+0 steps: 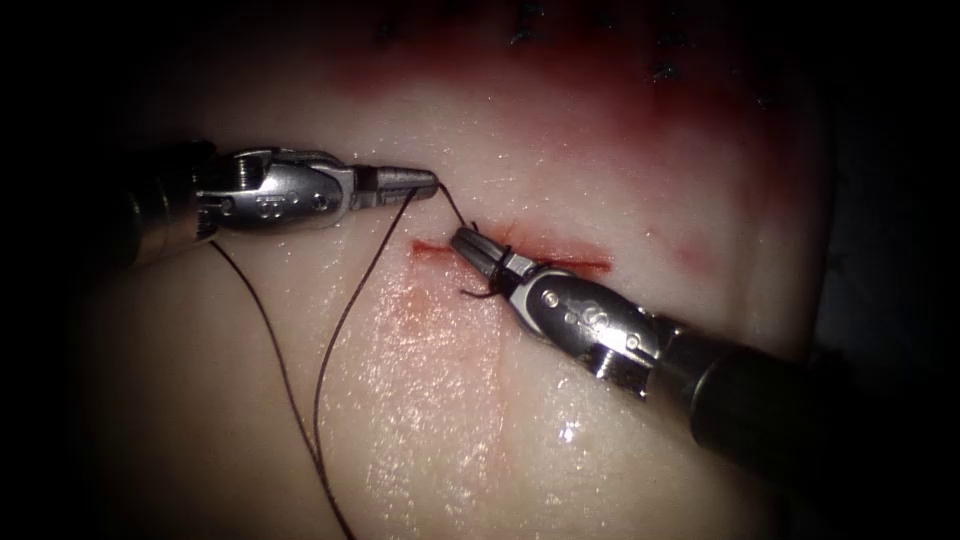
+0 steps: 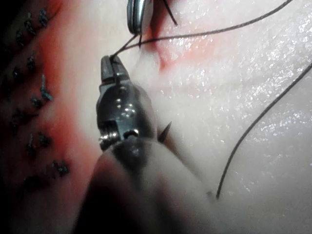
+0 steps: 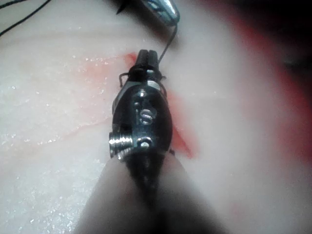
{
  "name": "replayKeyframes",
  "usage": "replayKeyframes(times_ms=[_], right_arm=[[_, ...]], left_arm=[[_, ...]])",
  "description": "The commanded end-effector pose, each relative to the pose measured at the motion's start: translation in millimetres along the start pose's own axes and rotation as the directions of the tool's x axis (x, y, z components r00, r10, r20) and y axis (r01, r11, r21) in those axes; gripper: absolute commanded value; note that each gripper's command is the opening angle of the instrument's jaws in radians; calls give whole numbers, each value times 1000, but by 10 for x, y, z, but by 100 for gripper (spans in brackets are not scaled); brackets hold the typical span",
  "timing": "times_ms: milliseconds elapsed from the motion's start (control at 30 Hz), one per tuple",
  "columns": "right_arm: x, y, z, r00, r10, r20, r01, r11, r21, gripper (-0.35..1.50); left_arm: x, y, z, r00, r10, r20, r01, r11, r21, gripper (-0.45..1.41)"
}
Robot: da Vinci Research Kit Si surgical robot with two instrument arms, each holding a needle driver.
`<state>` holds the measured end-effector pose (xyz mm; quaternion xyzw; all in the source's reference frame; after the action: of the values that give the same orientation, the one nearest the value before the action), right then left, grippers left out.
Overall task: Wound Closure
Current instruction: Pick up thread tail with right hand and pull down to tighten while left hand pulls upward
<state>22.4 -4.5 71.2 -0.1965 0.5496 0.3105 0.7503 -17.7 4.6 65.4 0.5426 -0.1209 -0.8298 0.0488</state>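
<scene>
- The thread is being held at the tip of the left claw, whose jaws are closed on it just above the left end of the cut.
- From that grip, one short stretch of thread is running down-right to the right claw; one long strand is trailing down-left across the tissue, and another is running down-right from under the left claw's wrist.
- The right claw is lying over the cut, pointing up-left, with thread looped around its closed jaws; what is being gripped inside them cannot be told.
- In the left wrist view, a row of dark stitches is being shown beside the left claw, in red fluid.
- In the right wrist view, the loop is being seen around the right claw.
- The needle cannot be made out.
</scene>
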Motion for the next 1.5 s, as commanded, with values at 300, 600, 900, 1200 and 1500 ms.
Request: replayKeyframes(times_ms=[300,600,900,1200,1500], right_arm=[[-6,-25,-22,999,-34,11,34,999,12,-35],[-27,-31,-17,993,-114,27,114,993,3,-35],[-44,-43,-23,988,-152,41,151,988,23,-35],[-17,-51,-35,985,-163,56,161,986,34,-35],[-4,-62,-41,986,-157,48,155,987,47,-35]], left_arm=[[-18,-53,8,999,-13,31,12,1000,19,-35],[-32,-88,5,998,-30,63,27,999,39,-35],[-41,-100,2,997,-21,81,18,999,37,-35],[-45,-120,-3,996,-4,91,-1,998,62,-35],[-54,-157,-2,990,53,129,-77,979,190,-35]])
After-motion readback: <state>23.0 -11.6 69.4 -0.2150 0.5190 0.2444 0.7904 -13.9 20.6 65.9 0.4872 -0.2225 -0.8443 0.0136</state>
